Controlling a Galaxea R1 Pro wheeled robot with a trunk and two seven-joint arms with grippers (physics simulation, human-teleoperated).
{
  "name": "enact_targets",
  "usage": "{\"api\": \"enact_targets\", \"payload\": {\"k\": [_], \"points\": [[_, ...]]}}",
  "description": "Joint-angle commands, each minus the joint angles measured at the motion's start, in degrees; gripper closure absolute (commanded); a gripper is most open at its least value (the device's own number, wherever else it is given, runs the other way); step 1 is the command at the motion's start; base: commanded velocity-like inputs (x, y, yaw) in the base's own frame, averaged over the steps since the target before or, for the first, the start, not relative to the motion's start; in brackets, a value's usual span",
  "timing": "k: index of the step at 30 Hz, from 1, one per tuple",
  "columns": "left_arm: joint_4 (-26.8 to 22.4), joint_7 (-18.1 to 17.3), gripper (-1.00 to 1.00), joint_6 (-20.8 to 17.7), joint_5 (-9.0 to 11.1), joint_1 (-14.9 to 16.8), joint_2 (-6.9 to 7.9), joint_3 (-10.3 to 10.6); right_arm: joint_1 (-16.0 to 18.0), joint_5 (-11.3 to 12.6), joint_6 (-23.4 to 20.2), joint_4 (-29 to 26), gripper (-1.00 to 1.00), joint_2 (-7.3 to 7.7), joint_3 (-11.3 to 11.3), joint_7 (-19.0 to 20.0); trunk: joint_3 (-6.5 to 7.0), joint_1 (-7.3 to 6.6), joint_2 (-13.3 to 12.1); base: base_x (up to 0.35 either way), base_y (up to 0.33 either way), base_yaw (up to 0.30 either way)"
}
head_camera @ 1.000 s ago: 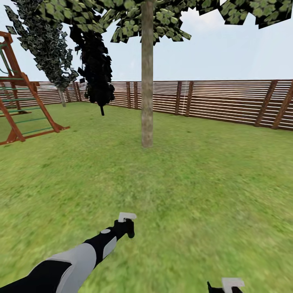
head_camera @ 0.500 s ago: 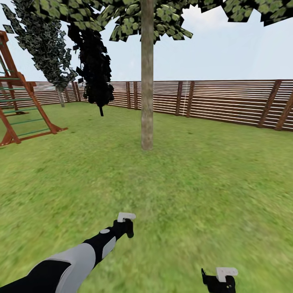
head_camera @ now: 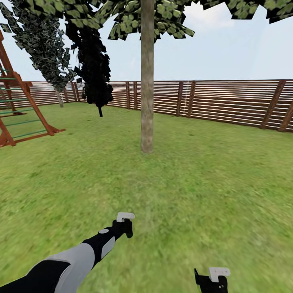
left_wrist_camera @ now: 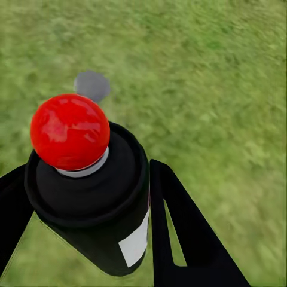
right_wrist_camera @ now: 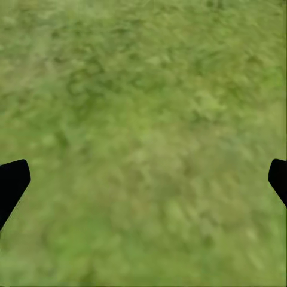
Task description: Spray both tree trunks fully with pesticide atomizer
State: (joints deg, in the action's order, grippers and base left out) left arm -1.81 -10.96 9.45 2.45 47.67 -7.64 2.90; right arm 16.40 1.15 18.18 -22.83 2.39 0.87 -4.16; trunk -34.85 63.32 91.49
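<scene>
Green lawn (head_camera: 211, 171) runs from the near edge to a brown slatted fence (head_camera: 228, 101) at the far side. Straight ahead, at middle distance, stands a tree trunk (head_camera: 147, 81), a bare grey-brown column rising from the grass into a leafy green crown (head_camera: 134, 16). Far left of it hang two dark narrow trees (head_camera: 95, 69), and at the left edge stands a wooden playset (head_camera: 20, 110).

At near left the left arm reaches forward over the grass, and its left tool (left_wrist_camera: 84, 227) is clamped on the pesticide atomizer (left_wrist_camera: 98, 197): the left wrist view shows both black fingers (left_wrist_camera: 185, 239) pressed against the dark bottle's sides, a whitish label on its body and a glossy red knob on its top. In the head view the tool's own pale piece (head_camera: 125, 216) stands up at the end of that arm.

At near right, the right tool (right_wrist_camera: 143, 179) hangs above bare grass with its fingertips (right_wrist_camera: 12, 179) spread wide apart, holding nothing.
</scene>
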Motion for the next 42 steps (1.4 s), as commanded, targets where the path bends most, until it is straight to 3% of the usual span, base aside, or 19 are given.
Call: {"api": "enact_targets", "payload": {"k": [1,5,11,18,21,22,23,24,26,27,28,29,31,33,34,36,39,42], "points": [[0.1,-0.1,1.00,0.2,0.3,0.0,0.16,0.3,0.0,0.1,0.2,0.0,-1.00,-0.03,0.1,-0.1,-0.05,0.03,0.0,0.350,0.000,0.000],[0.1,-0.1,1.00,0.3,0.4,0.0,1.44,0.3,0.0,0.2,0.2,-0.2,-1.00,-0.08,0.1,-0.1,-0.05,0.03,0.0,0.350,0.000,0.000],[0.0,-0.1,1.00,0.3,0.5,0.0,1.55,0.3,0.0,0.1,0.3,-0.8,-1.00,0.09,0.1,-0.2,-0.05,0.03,0.0,0.350,0.000,0.000],[0.0,-0.1,1.00,0.6,0.6,0.0,1.52,0.2,0.0,0.0,3.5,-1.4,-1.00,0.15,0.2,-0.1,-0.05,0.03,0.0,0.211,0.000,0.000],[0.0,-0.1,1.00,5.1,0.5,0.0,1.57,0.2,0.0,0.0,3.9,-1.5,-1.00,0.34,0.0,-0.2,-0.05,0.03,0.0,0.007,0.000,0.000],[0.0,-0.2,1.00,5.3,0.5,0.0,1.57,0.2,0.0,0.0,3.8,-1.4,-1.00,0.59,-0.1,-0.2,-0.05,0.03,0.0,0.000,0.000,0.000],[0.0,-0.5,1.00,5.5,0.4,0.0,1.59,0.2,0.4,0.1,2.2,-1.5,-1.00,2.74,-0.1,0.8,-0.05,0.03,0.0,0.000,0.000,0.000],[0.0,-0.8,1.00,5.5,0.3,0.0,1.62,0.2,1.4,0.1,-0.9,-1.6,-1.00,4.08,-0.1,2.6,-0.05,0.03,0.0,0.000,0.000,0.000],[0.0,-4.1,1.00,5.5,0.2,0.0,2.06,0.3,5.2,0.1,-10.0,-1.6,-1.00,5.79,-0.1,11.0,-0.05,0.03,0.0,0.000,0.000,0.000],[0.0,-7.9,1.00,5.4,-0.1,0.0,2.62,0.4,7.8,0.1,-13.5,-1.6,-1.00,6.54,-0.1,16.2,-0.05,0.03,0.0,0.000,0.000,0.000],[0.0,-10.2,1.00,5.4,-0.3,0.0,2.90,0.4,8.8,0.1,-14.8,-1.5,-1.00,6.91,-0.1,18.7,-0.05,0.03,0.0,0.000,0.000,0.000],[0.0,-15.0,1.00,5.3,-1.3,0.0,3.49,0.5,10.6,0.1,-16.6,-1.5,-1.00,7.66,-0.1,23.4,-0.05,0.03,0.0,0.000,0.000,0.000],[0.0,-24.4,1.00,5.2,-5.9,0.0,4.35,0.6,12.9,0.1,-18.6,-1.5,-1.00,8.56,-0.1,33.0,-0.05,0.03,0.0,0.000,0.000,0.000],[0.1,-31.6,1.00,5.1,-13.7,0.0,4.72,0.6,14.0,0.1,-19.5,-1.6,-1.00,8.96,-0.1,42.1,-0.05,0.03,0.0,0.000,0.000,0.000],[0.1,-33.9,1.00,5.1,-18.2,0.0,4.71,0.6,14.3,0.1,-19.7,-1.6,-1.00,9.05,-0.1,46.5,-0.05,0.03,0.0,0.000,0.000,0.000],[0.2,-36.6,1.00,5.1,-23.4,0.0,4.50,0.7,14.7,0.1,-19.9,-1.6,-1.00,9.14,-0.1,53.2,-0.05,0.03,0.0,0.000,0.000,0.000],[0.2,-40.7,1.00,5.1,-26.0,0.0,4.14,0.6,14.9,0.2,-20.6,-1.6,-1.00,9.17,-0.1,60.0,-0.05,0.03,0.0,0.000,0.000,0.000],[0.2,-46.5,1.00,5.1,-27.0,0.0,3.98,0.7,15.0,0.2,-22.9,-2.1,-1.00,9.15,-0.1,68.3,-0.05,0.03,0.0,0.000,0.000,0.000]]}}
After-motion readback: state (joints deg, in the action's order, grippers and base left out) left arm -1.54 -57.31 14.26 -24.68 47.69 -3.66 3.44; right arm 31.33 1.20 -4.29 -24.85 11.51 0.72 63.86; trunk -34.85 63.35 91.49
